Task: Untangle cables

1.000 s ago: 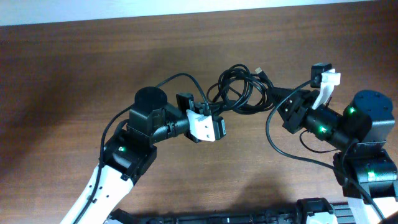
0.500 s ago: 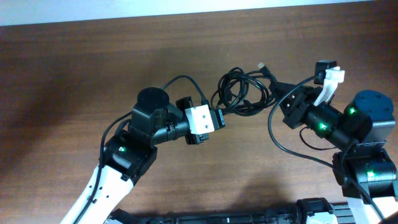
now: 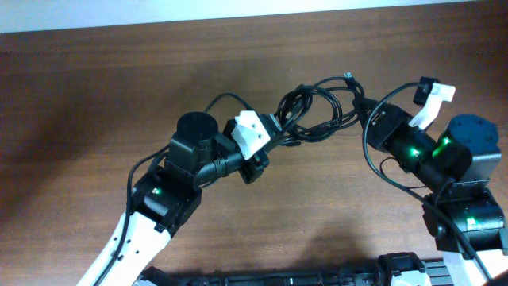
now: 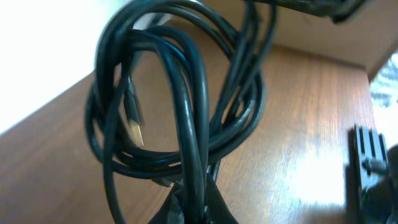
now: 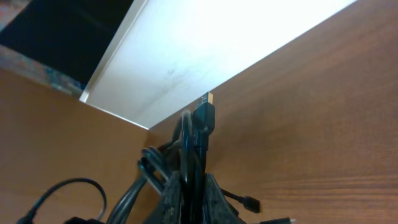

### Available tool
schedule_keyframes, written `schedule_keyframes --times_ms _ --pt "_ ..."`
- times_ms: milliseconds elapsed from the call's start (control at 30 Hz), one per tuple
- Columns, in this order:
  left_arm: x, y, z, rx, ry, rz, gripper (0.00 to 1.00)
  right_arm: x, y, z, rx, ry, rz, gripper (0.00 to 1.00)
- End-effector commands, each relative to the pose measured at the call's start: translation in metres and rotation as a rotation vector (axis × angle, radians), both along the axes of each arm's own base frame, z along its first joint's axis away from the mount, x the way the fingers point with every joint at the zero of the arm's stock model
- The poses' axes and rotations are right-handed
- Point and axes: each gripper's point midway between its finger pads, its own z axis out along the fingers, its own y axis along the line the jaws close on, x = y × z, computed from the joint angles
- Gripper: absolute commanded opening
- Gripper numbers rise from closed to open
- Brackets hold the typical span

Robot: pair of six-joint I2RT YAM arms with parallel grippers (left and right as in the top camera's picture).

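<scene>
Left claw (image 3: 275, 129), right claw (image 3: 361, 110) each pinch cables (image 3: 292, 107) at opposite sides; bundle spans between, likely for teasing knot loose.

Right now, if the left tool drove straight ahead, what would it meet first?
The left tool meets the cable bundle it grips; past that, probably the right tool, depth unclear.

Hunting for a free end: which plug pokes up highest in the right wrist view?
The gold-tipped plug pointing up above the jaws; the other plug lies low to the right.
</scene>
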Motion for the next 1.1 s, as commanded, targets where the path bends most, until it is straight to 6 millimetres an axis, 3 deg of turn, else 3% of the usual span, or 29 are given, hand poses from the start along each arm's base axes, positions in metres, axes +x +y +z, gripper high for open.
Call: schedule_keyframes --times_ms 0,267,367,467,667,800,933,1067 --pt "0.031 0.032 -0.019 -0.003 0.152 0.307 0.0 0.011 -0.038 0.02 0.013 -0.05 -0.222 0.04" --pt "0.038 0.039 -0.019 -0.031 0.188 0.389 0.0 0.01 -0.037 0.019 0.013 -0.045 -0.218 0.04" --pt "0.053 0.058 -0.021 -0.145 0.329 0.613 0.0 0.011 -0.037 0.019 0.041 -0.034 -0.226 0.04" --pt "0.056 0.061 -0.02 -0.246 0.43 0.692 0.0 0.011 -0.038 0.019 0.074 -0.021 -0.239 0.04" --pt "0.056 0.06 -0.019 -0.257 0.439 0.694 0.0 0.01 -0.038 0.016 0.074 -0.008 -0.241 0.04" --pt "0.055 0.06 -0.02 -0.158 0.325 0.634 0.0 0.008 -0.034 0.012 0.032 -0.008 -0.204 0.05" --pt "0.056 0.059 -0.017 -0.036 0.168 0.554 0.0 0.005 -0.028 0.008 -0.036 -0.019 -0.15 0.52" --pt "0.054 0.05 -0.009 0.055 0.0 0.424 0.0 0.002 -0.02 0.007 -0.1 -0.048 -0.078 0.76"
